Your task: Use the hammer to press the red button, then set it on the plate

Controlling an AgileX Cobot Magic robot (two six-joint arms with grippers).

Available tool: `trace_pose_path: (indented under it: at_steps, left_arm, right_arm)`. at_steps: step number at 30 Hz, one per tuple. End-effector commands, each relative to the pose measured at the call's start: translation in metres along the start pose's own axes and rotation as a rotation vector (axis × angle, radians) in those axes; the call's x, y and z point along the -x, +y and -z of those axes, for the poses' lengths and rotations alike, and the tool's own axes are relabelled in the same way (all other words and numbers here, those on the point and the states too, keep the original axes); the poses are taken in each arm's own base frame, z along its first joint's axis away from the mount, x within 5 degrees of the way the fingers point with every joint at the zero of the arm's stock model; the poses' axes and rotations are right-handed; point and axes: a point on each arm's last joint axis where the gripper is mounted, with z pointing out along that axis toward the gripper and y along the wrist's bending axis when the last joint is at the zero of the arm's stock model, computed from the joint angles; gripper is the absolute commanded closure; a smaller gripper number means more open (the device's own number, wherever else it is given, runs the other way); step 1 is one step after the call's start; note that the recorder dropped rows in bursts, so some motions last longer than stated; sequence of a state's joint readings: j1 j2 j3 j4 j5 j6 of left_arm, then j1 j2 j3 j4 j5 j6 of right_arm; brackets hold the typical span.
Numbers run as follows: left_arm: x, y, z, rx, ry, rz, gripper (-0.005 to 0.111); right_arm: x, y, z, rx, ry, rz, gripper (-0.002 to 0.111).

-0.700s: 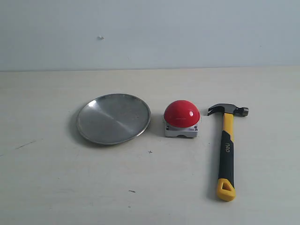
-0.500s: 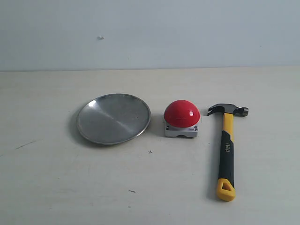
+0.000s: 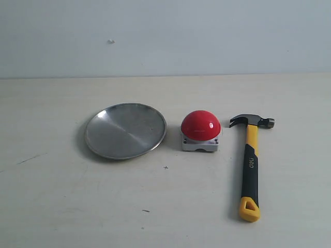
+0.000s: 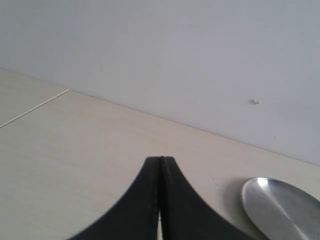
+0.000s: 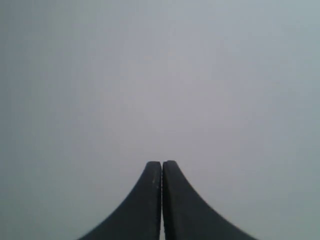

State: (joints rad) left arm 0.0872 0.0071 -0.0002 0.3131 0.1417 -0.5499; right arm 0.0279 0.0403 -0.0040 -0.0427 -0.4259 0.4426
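Left claw (image 4: 160,161): pressed together, empty.
Right claw (image 5: 162,163): pressed together, empty.
Hammer (image 3: 250,168): flat on bench (image 3: 165,212), near right of red button (image 3: 200,125).
Plate (image 3: 125,130): just left of red button.

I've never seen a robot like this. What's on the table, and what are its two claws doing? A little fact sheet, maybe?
table: pale, three things in a row
plate: shiny metal, empty, leftmost
red button: middle, beside the plate
hammer: rightmost, lying flat, head toward the wall
left gripper: shut, empty, plate in sight
right gripper: shut, empty, touching nothing
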Motion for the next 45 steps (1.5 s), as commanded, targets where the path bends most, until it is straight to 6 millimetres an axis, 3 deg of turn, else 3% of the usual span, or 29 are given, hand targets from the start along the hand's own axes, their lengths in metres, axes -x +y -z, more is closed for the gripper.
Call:
trace_pose_path:
  at_steps: [1, 6, 10, 14, 18, 21, 25, 27, 31, 37, 41, 45]
  left_arm:
    - [0.000, -0.001, 0.001, -0.010, -0.006, 0.008, 0.107]
    - [0.000, -0.001, 0.001, -0.010, -0.006, 0.008, 0.107]
    - [0.000, -0.001, 0.001, -0.010, -0.006, 0.008, 0.107]
    - [0.000, -0.001, 0.001, -0.010, -0.006, 0.008, 0.107]
    - [0.000, -0.001, 0.001, -0.010, -0.006, 0.008, 0.107]
    - [0.000, -0.001, 0.001, -0.010, -0.006, 0.008, 0.107]
    - [0.000, -0.001, 0.001, -0.010, -0.006, 0.008, 0.107]
    - [0.000, -0.001, 0.001, -0.010, -0.006, 0.008, 0.107]
    - [0.000, -0.001, 0.001, -0.010, -0.006, 0.008, 0.107]
    - [0.000, -0.001, 0.001, -0.010, -0.006, 0.008, 0.107]
    - [0.000, -0.001, 0.001, -0.010, -0.006, 0.008, 0.107]
    - [0.000, -0.001, 0.001, -0.010, -0.006, 0.008, 0.107]
  right_arm:
    - [0.019, 0.006, -0.003, 0.027, -0.108, -0.078, 0.107]
    - [0.047, 0.014, -0.034, -0.054, -0.019, 0.059, 0.108]
    - [0.048, 0.009, -0.078, -0.170, 0.174, 0.070, 0.108]
    - [0.020, 0.002, -0.138, -0.195, 0.537, 0.212, 0.108]
    - [-0.029, -0.012, -0.185, -0.224, 0.895, 0.159, 0.108]
    - [-0.061, -0.024, -0.215, -0.266, 1.049, 0.118, 0.108]
    - [-0.092, -0.056, -0.246, -0.421, 1.209, 0.089, 0.108]
    - [-0.107, -0.084, -0.262, -0.568, 1.343, 0.120, 0.108]
    - [-0.122, -0.111, -0.282, -0.684, 1.594, 0.310, 0.108]
    - [-0.149, -0.120, -0.288, -0.656, 1.650, 0.264, 0.108]
    - [-0.155, -0.143, -0.284, -0.512, 1.752, 0.129, 0.108]
    - [-0.148, -0.172, -0.284, -0.562, 1.677, -0.054, 0.108]
